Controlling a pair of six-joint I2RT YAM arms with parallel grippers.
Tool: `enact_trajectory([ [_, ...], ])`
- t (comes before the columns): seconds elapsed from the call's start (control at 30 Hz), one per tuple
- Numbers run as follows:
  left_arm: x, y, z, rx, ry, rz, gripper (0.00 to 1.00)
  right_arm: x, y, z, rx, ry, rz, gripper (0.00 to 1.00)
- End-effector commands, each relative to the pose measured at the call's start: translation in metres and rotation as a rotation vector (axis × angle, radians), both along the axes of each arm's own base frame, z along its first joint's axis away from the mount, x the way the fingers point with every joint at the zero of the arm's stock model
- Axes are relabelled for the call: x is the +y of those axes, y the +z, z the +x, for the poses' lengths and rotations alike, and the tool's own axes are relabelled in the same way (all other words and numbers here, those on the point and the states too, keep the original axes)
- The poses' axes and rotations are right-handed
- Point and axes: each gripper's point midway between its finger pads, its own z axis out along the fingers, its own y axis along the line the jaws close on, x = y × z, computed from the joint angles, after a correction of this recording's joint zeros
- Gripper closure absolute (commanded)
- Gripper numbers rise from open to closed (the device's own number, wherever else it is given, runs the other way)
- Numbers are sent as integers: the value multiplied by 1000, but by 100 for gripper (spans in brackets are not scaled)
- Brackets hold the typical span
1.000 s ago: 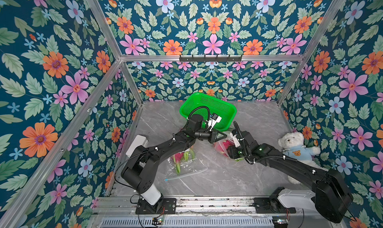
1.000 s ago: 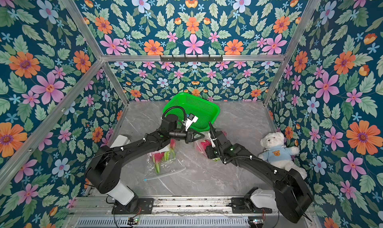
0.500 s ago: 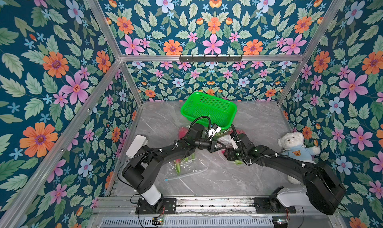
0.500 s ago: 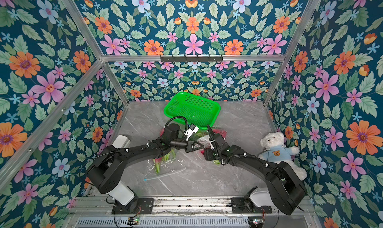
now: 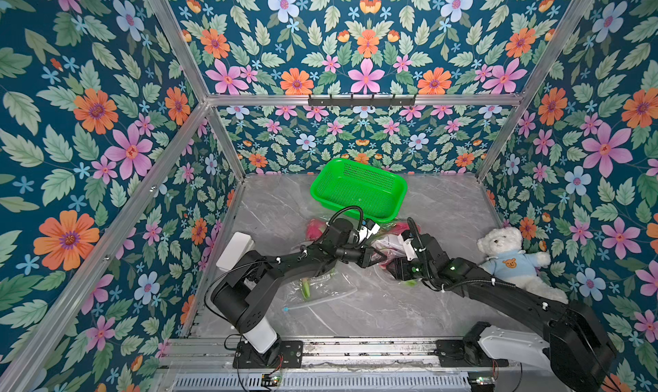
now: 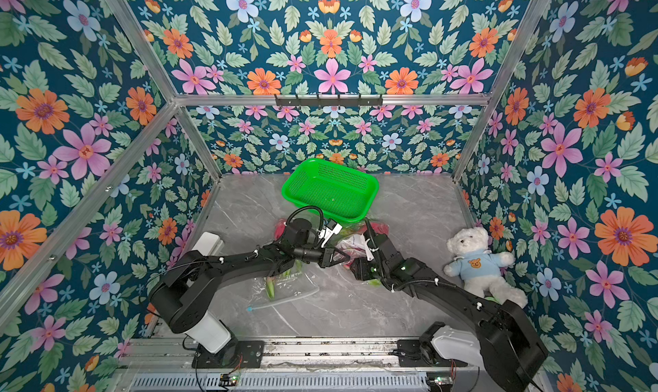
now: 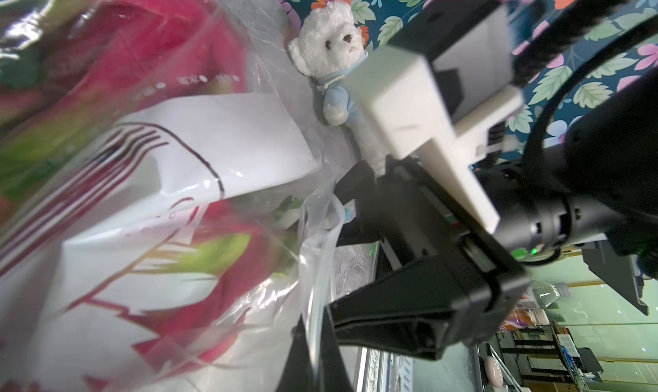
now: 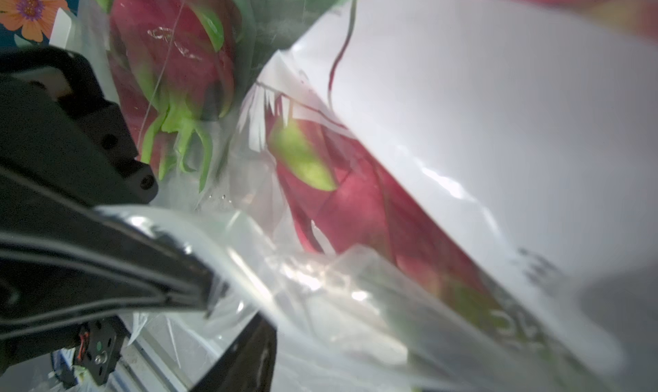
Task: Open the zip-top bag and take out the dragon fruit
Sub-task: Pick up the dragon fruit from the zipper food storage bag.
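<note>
The clear zip-top bag (image 5: 386,244) with a white printed panel hangs between my two grippers in front of the green basket. Pink dragon fruit (image 7: 149,41) with green scales press against its film, and they also fill the right wrist view (image 8: 171,51). My left gripper (image 7: 315,358) is shut on the bag's clear rim strip; in both top views its tips (image 5: 382,257) (image 6: 343,257) point right. My right gripper (image 5: 391,265) faces it closely. Its black fingers (image 7: 391,312) stand wide apart with the rim beside them. Another dragon fruit (image 5: 315,228) lies behind the left arm.
The green basket (image 5: 398,190) stands at the back centre. A second clear bag (image 5: 320,287) lies flat under the left arm, with green tips inside and a blue-ended zip strip. A white teddy bear (image 5: 512,262) sits at the right wall and a white box (image 5: 236,247) at the left.
The left gripper came down and toward the front with the bag, away from the basket. The right gripper stayed close to the left one.
</note>
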Motion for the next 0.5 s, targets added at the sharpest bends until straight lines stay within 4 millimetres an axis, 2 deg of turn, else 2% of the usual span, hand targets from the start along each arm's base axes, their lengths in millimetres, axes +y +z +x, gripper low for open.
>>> enact_trajectory([
  [0.0,-2,2,3,-5,8,-10,100,-20,1,7,-84,-5,-128,33],
  [0.17,-1,2,4,-9,17,-7,100,-30,-9,12,-79,28,-202,31],
  [0.33,-1,5,5,-14,25,-9,100,-22,-21,16,-74,58,-188,31],
  [0.47,-1,4,5,-14,24,-4,100,-11,-23,26,-79,92,-185,31],
])
